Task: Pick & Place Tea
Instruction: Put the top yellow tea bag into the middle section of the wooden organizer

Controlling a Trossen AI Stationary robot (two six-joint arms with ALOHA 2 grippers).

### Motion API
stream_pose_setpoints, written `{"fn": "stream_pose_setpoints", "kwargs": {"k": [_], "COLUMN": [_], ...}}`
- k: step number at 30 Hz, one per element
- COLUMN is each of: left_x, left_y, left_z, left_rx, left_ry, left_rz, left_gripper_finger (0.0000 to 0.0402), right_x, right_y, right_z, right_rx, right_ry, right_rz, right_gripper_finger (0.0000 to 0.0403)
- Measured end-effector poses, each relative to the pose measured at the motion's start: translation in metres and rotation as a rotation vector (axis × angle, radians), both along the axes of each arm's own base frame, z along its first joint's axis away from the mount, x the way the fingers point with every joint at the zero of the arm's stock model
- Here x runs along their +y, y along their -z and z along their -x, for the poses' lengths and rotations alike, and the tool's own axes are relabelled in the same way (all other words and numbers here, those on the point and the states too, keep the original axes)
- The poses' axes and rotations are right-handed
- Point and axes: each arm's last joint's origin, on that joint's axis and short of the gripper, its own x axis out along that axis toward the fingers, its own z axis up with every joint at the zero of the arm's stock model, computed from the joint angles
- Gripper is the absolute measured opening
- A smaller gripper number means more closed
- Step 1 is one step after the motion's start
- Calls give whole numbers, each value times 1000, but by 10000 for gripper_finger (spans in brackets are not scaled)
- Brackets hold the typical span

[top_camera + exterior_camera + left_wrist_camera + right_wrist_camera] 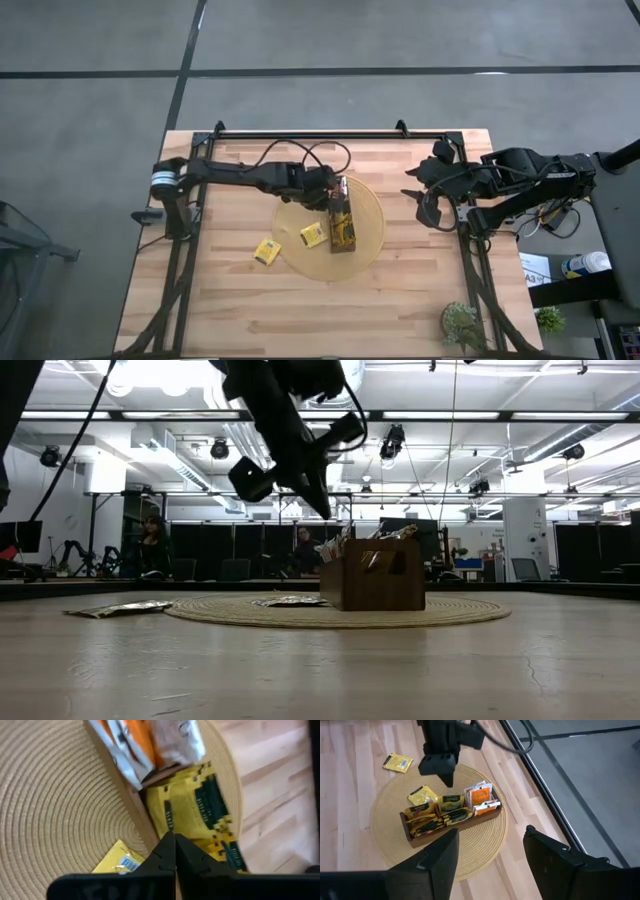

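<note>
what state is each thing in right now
left gripper: shut, empty, above the tray
right gripper: open, empty, at the table's right edge
tray: upright on the round mat, filled with sachets
yellow sachet: flat on the mat
second yellow sachet: flat on bare table

Evenly bright from above, with only soft shadows on the tabletop [400, 300]. Strong glare from ceiling lights [160, 372] in the low view, arm reduced to a dark silhouette against it. Blurred and close in the left wrist view. In focus on the right claw [490, 857].
</note>
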Motion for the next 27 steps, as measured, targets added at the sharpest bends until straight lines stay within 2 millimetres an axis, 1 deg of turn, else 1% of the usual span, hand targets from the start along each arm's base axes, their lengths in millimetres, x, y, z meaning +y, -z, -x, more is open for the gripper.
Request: {"fn": "stream_pose_setpoints", "kwargs": {"k": [4, 7, 15, 20, 23, 27], "left_x": [-4, -5, -5, -4, -4, -4], "left_y": [14, 21, 24, 36, 35, 25], "left_z": [-3, -4, -10, -16, -18, -14], "left_rx": [33, 41, -55, -47, -61, -77], "left_ry": [21, 24, 12, 7, 9, 37], "left_rz": [22, 23, 10, 12, 9, -24], "left_gripper_finger": [1, 0, 0, 0, 0, 0], "right_x": [0, 0, 0, -1, -1, -1], "right_y": [0, 0, 0, 0, 0, 0], "right_z": [0, 0, 0, 0, 0, 0], "right_rx": [-1, -4, -10, -18, -19, -23], "right_ry": [1, 6, 18, 44, 47, 55], "right_rz": [-1, -7, -18, -1, -4, -13], "right_gripper_finger": [219, 219, 219, 219, 219, 219]}}
